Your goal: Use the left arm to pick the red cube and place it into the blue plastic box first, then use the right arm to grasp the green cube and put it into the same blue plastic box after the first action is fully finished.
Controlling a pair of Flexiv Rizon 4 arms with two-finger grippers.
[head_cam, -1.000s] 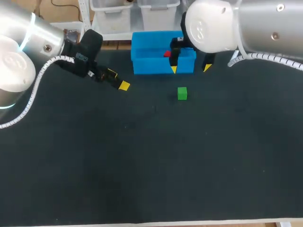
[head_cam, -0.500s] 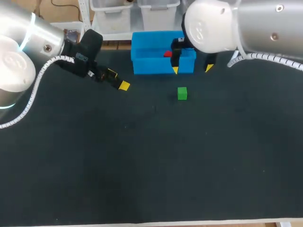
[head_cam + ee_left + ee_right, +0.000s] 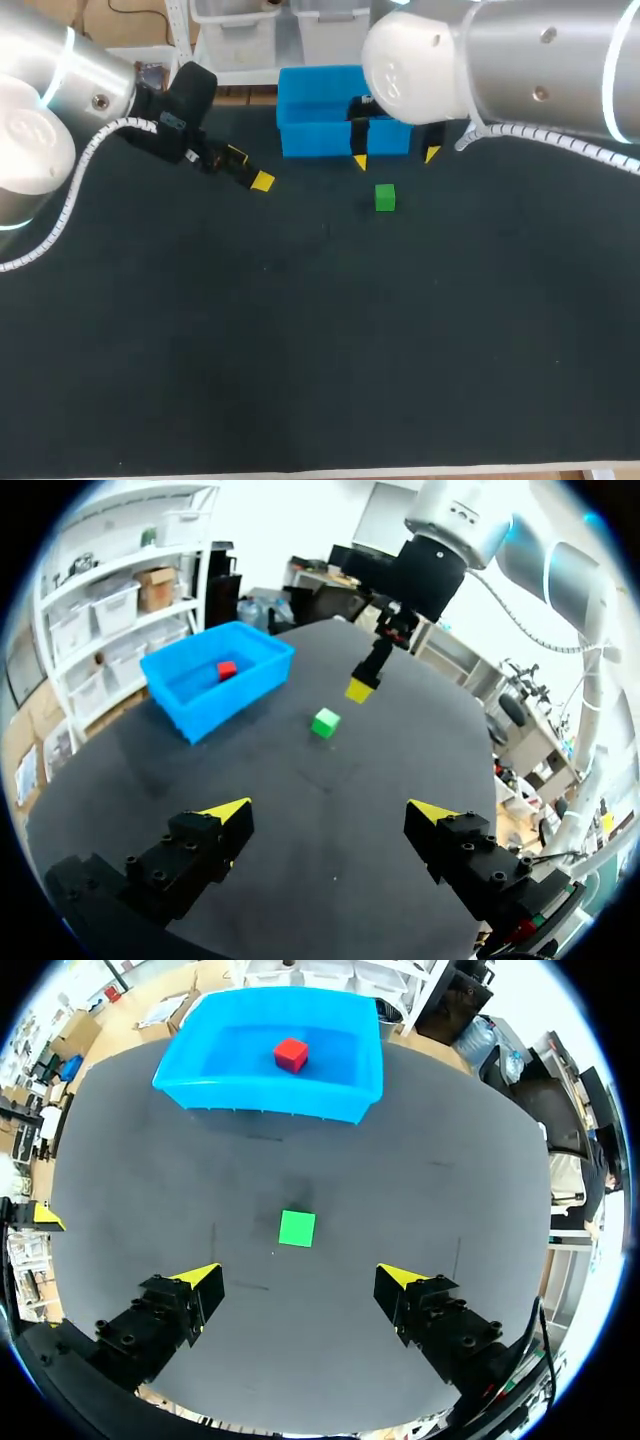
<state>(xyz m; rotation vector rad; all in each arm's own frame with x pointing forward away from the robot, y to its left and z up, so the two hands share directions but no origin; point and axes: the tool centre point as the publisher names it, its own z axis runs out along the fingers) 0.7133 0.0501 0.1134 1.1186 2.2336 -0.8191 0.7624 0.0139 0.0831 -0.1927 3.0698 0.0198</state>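
Centering the open right gripper on the green cube

The red cube (image 3: 291, 1054) already lies in the blue plastic box (image 3: 320, 140), upper centre of the head view. The green cube (image 3: 385, 197) sits on the table (image 3: 300, 350) just below the box. The right gripper (image 3: 396, 157) hangs open and empty over it. I would descend straight, fingers square to the cube's faces, and close only once they straddle it. The left gripper (image 3: 248, 168) waits open at upper left.
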